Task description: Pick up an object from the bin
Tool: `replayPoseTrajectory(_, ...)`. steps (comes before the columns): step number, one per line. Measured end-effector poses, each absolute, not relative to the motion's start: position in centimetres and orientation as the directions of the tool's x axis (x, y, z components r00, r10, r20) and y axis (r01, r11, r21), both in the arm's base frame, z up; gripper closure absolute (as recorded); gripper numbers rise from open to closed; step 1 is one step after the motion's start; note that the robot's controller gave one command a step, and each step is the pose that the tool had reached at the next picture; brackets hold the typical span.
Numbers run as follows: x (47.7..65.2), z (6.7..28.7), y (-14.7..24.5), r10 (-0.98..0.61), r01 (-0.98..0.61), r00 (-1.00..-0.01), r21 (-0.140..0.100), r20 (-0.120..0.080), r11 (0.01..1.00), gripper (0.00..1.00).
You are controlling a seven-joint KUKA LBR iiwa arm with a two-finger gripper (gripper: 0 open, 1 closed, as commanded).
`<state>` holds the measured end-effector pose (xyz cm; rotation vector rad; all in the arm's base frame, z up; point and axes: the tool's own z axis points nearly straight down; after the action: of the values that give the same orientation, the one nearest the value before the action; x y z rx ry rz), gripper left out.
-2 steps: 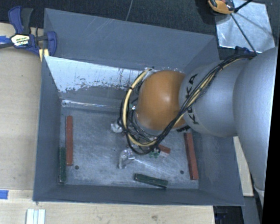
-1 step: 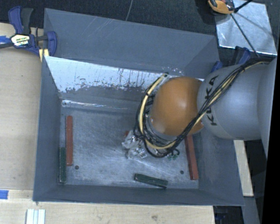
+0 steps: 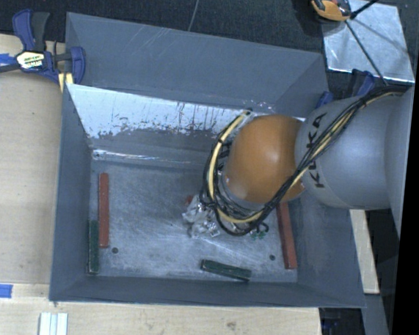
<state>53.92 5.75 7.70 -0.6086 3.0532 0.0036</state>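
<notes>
Grey metal bin (image 3: 75, 187) — the gripper (image 3: 203, 221) sits low over the middle of its floor, spread or pressed together I cannot tell — a dark green stick (image 3: 225, 270) lies near it, along the front edge.

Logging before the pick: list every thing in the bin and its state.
Gripper: low over the floor's middle.
Left red-brown stick: flat along the left wall.
Left dark green stick: flat, nearer the front corner.
Front dark green stick: flat, apart from the gripper.
Right red-brown stick: flat, top end hidden by the arm.
</notes>
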Motion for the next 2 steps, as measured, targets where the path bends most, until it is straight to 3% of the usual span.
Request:
replayPoseTrajectory(1, 52.9, 11.2, 5.8, -0.4, -0.4, -0.917, 0.002, 0.003, 0.917, 1.0)
replayPoseTrajectory(2, 54.5, 12.6, 7.8, -0.414, -0.414, -0.91, 0.001, -0.001, 0.91, 0.0)
